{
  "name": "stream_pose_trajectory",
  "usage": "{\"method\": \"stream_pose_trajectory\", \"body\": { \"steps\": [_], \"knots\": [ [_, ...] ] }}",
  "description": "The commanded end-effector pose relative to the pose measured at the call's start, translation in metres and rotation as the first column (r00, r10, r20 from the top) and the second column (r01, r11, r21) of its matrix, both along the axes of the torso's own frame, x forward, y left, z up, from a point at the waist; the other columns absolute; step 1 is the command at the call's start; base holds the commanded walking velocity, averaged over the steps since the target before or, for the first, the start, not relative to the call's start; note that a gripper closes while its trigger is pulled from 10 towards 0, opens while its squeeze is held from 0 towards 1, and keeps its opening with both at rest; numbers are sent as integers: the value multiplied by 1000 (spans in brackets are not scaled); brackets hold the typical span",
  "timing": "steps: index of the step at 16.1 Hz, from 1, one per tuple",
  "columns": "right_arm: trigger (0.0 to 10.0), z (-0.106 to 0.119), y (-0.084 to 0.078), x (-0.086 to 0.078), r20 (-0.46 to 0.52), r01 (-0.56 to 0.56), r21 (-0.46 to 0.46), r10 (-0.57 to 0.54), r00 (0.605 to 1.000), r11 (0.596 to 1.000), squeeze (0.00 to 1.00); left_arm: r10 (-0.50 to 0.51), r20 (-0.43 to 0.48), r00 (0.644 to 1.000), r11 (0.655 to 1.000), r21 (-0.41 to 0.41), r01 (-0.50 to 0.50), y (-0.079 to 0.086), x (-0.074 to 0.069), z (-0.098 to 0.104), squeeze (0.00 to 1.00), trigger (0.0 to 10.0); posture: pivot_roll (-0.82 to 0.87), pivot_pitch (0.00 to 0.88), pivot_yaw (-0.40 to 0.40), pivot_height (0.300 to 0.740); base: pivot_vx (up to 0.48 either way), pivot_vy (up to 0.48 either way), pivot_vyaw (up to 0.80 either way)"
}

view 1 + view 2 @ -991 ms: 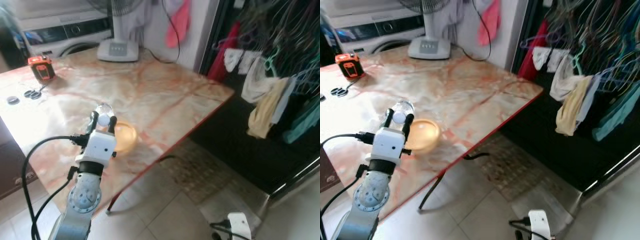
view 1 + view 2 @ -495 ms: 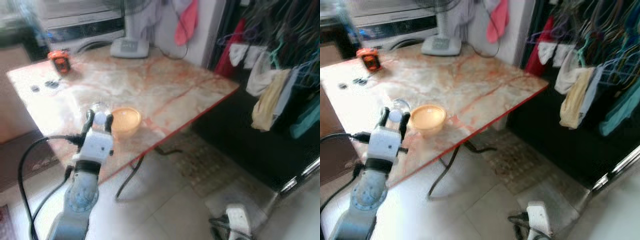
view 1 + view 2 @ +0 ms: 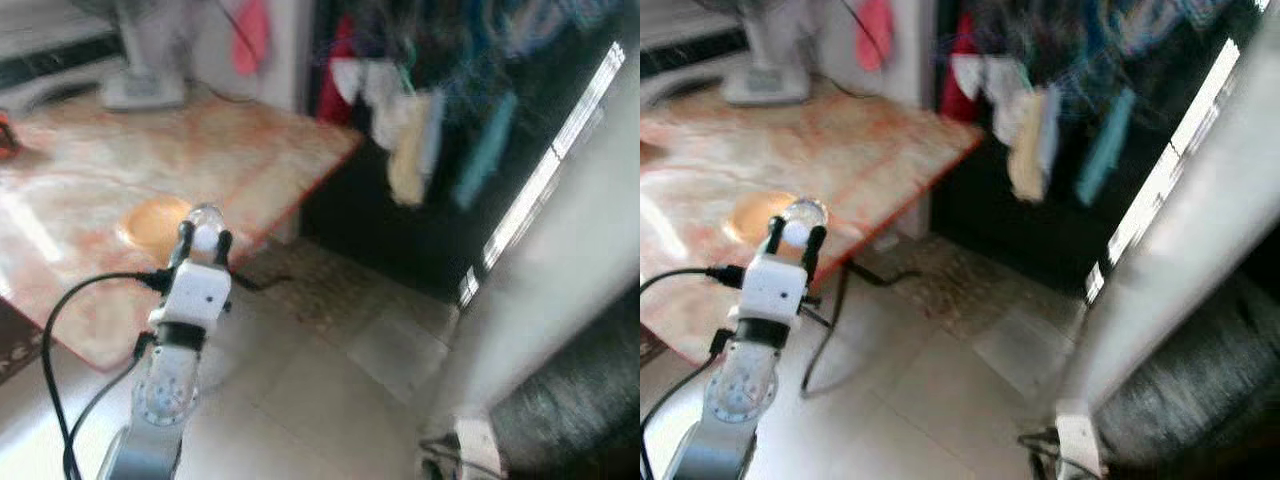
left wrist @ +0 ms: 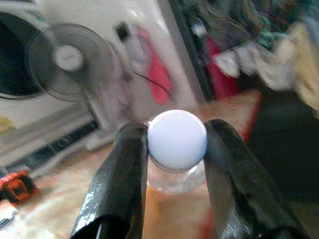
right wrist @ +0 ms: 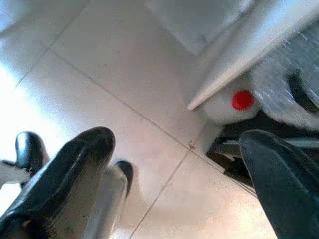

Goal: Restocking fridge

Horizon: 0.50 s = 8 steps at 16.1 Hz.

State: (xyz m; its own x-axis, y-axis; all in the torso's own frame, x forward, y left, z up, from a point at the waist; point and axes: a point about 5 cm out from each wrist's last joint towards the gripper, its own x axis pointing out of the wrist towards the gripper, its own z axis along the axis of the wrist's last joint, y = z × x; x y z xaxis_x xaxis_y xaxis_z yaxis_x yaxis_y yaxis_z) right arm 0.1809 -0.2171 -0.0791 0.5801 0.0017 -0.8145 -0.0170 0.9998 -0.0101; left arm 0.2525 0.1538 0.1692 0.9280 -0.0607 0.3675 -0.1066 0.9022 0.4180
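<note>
My left gripper point(image 3: 204, 238) is raised in front of me and shut on a clear plastic bottle point(image 4: 175, 164) with a white cap point(image 4: 177, 140); the cap sits between its two black fingers point(image 4: 118, 179). In the right eye view the bottle point(image 3: 800, 222) rides at the fingertips of the left gripper point(image 3: 795, 238), over the table's near edge. My right gripper point(image 5: 174, 174) hangs low over the tiled floor with its fingers wide apart and nothing between them.
A marbled table point(image 3: 250, 140) with a red edge stands at the left, carrying a yellow bowl point(image 3: 155, 220) and a fan base point(image 3: 140, 90). Clothes on hangers point(image 3: 420, 130) hang ahead. A pale panel point(image 3: 560, 250) rises at the right. Tiled floor point(image 3: 330, 380) lies between.
The whole picture has swung to the right and blurred, so the camera has turned. The table has slid left and a pale panel has come in at the right. The bottle stays held.
</note>
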Motion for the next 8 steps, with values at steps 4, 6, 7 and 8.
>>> {"method": "stream_pose_trajectory", "body": {
  "steps": [4,6,7,8],
  "knots": [
    [10000,-2,-1,-5,-14,9,1,-9,1000,1000,0,-26,15,1000,1000,11,25,-3,-1,3,0,10000,29,10,-47,740,-273,0,-695],
    [10000,-2,-1,-5,-15,9,1,-9,1000,1000,0,-25,-39,999,1000,-11,25,-2,1,-6,0,10000,26,9,-46,740,-120,0,-694],
    [10000,-2,-1,-5,-15,9,1,-9,1000,1000,0,-11,-71,997,999,-41,8,2,2,-12,0,10000,25,9,-46,740,0,0,-694],
    [10000,-2,-1,-5,-15,9,1,-9,1000,1000,0,2,-108,994,997,-75,-10,6,3,-18,0,10000,25,9,-46,740,0,0,-694]
  ]
}}
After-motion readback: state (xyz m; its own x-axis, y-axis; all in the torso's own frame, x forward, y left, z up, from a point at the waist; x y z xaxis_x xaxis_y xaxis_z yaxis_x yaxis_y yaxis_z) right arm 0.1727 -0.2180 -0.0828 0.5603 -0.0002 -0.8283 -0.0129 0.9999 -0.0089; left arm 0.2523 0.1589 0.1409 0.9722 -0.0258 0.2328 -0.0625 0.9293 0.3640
